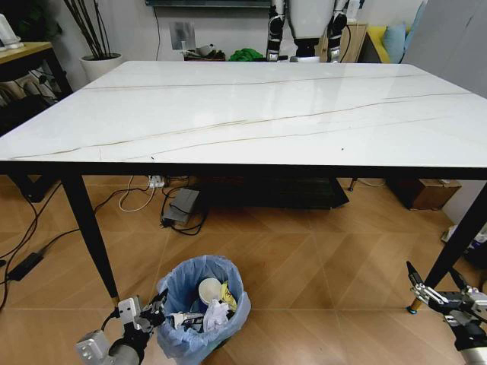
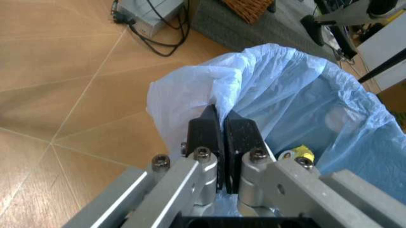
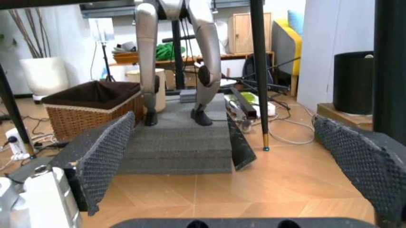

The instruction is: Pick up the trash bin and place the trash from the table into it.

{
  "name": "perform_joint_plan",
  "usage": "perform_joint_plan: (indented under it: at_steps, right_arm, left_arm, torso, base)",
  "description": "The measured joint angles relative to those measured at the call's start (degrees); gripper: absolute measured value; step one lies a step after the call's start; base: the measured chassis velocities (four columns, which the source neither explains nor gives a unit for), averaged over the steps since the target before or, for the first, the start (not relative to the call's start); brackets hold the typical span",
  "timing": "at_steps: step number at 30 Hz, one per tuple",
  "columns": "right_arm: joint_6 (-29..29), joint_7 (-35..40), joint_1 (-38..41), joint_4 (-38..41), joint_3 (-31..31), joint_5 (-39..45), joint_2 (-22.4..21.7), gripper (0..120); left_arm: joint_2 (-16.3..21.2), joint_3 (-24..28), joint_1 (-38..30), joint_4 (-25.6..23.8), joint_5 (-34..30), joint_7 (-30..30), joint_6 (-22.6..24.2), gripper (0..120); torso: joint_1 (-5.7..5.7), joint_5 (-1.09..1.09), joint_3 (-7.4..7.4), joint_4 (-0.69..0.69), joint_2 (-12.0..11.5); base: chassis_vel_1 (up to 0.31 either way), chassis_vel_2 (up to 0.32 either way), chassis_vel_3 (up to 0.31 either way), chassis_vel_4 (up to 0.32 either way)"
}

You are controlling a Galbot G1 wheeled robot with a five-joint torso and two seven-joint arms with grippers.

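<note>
While the marble-look table [image 1: 251, 114] shows a bare white top, the trash bin [image 1: 204, 308] stands on the wooden floor [image 1: 319, 258] just in front of it, near the left front leg, with a paper cup [image 1: 210, 290], crumpled papers [image 1: 215, 315] and a yellow scrap [image 1: 227, 294] already inside. The left gripper [image 2: 222, 124] is low at the bin's near-left side, its black fingers [image 2: 204, 135] pressed together on a fold of the light-blue bag [image 2: 304, 90] at the rim — a pinch on the bin's rim through the bag. Judging from that, any lift or release should be slow and straight, since the rim can slip and tip the load. The right gripper [image 1: 441, 293] hangs low by the right table leg, jaws wide apart, holding nothing.
</note>
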Motion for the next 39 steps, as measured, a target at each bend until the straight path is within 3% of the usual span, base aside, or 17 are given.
perform_joint_plan:
  at_steps: [39]
  right_arm:
    - [1.54, -1.76, 0.21, -0.87, 0.49, -0.29, -0.19, 100]
  left_arm:
    - [-0.29, 0.03, -0.85, 2.04, -1.09, -0.08, -0.16, 0]
  torso:
    - [-1.30, 0.00, -7.04, 0.00, -8.34]
  base:
    - [0.000, 0.000, 0.000, 0.000]
